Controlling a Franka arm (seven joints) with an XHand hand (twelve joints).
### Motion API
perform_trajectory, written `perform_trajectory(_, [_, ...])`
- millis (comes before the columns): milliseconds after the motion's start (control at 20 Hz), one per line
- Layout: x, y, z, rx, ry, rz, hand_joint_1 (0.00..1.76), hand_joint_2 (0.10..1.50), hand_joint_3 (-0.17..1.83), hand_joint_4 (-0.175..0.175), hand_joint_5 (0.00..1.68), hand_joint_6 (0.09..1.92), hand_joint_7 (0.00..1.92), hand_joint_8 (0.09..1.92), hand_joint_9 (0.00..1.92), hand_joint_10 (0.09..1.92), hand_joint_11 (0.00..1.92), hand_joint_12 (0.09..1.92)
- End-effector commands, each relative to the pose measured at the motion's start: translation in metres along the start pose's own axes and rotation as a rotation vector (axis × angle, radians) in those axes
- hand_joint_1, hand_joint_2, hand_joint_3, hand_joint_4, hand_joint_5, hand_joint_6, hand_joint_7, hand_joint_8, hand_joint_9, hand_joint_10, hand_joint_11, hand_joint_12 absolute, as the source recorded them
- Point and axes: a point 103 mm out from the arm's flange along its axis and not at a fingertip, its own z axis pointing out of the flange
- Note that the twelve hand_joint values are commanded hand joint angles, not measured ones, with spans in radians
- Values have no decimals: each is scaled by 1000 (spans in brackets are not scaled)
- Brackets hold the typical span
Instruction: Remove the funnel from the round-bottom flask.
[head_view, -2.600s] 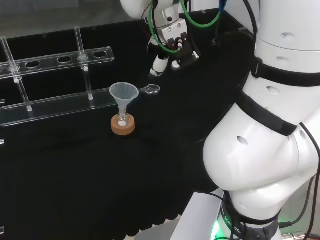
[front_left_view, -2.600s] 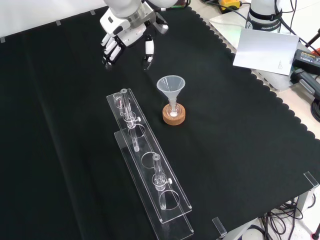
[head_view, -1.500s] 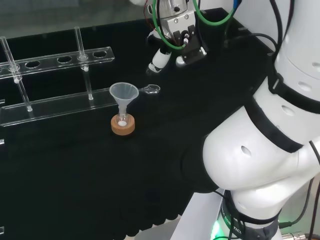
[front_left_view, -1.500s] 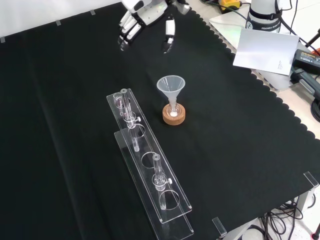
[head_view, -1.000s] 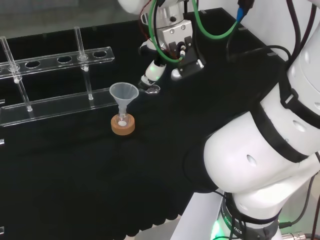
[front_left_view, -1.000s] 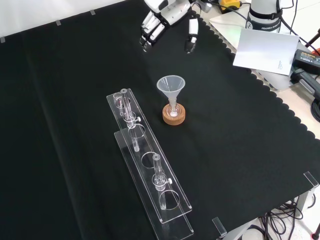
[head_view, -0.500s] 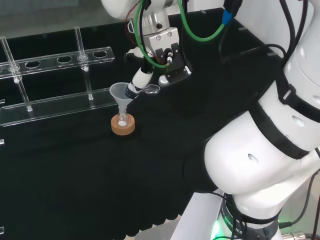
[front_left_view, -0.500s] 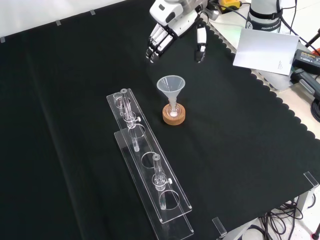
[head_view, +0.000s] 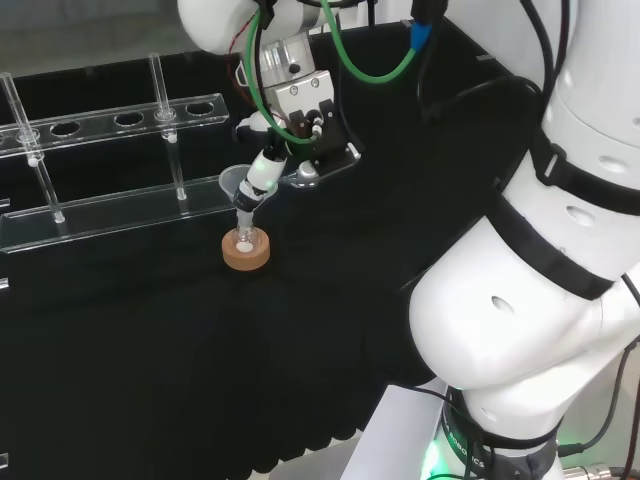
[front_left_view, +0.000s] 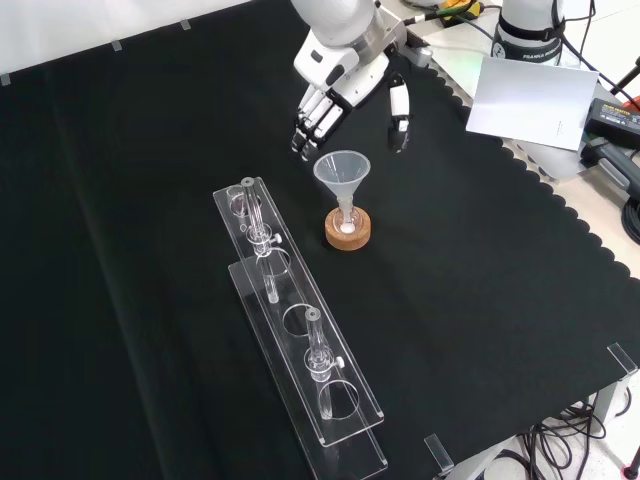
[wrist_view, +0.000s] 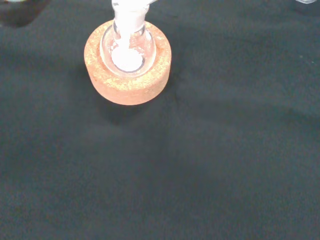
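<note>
A clear funnel (front_left_view: 342, 172) stands upright with its stem in a small round-bottom flask (wrist_view: 128, 46) that rests in a cork ring (front_left_view: 348, 231). White powder lies in the flask's bottom. The cork ring (head_view: 246, 251) sits in the middle of the black cloth. My hand (front_left_view: 345, 85) hovers just behind and above the funnel's rim, open, fingers (front_left_view: 312, 121) straight on one side and thumb (front_left_view: 398, 118) on the other, apart from the funnel. In the head view a finger (head_view: 259, 180) overlaps the funnel (head_view: 234, 186).
A long clear plastic rack (front_left_view: 296, 330) with upright glass pieces stands to the left of the flask in the front view. The same rack (head_view: 110, 160) runs along the far left in the head view. White paper (front_left_view: 530, 100) lies off the cloth's right edge.
My hand has come toward the funnel from the cloth's far edge, staying open. The funnel, flask and cork ring have not moved.
</note>
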Motion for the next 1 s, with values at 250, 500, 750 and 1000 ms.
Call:
perform_trajectory(250, [15,33,11,13,2,-16,591,681,171,-3,0,87,0,98,33,867,324,1456])
perform_trajectory(500, [13,43,18,8,-6,-7,589,682,165,-6,0,87,0,87,28,874,325,1456])
perform_trajectory(750, [11,49,25,5,-12,-5,613,695,159,-16,0,87,14,125,80,881,328,1458])
perform_trajectory(1000, [14,50,28,-12,-62,-4,650,722,154,-29,112,87,47,572,364,750,342,1455])
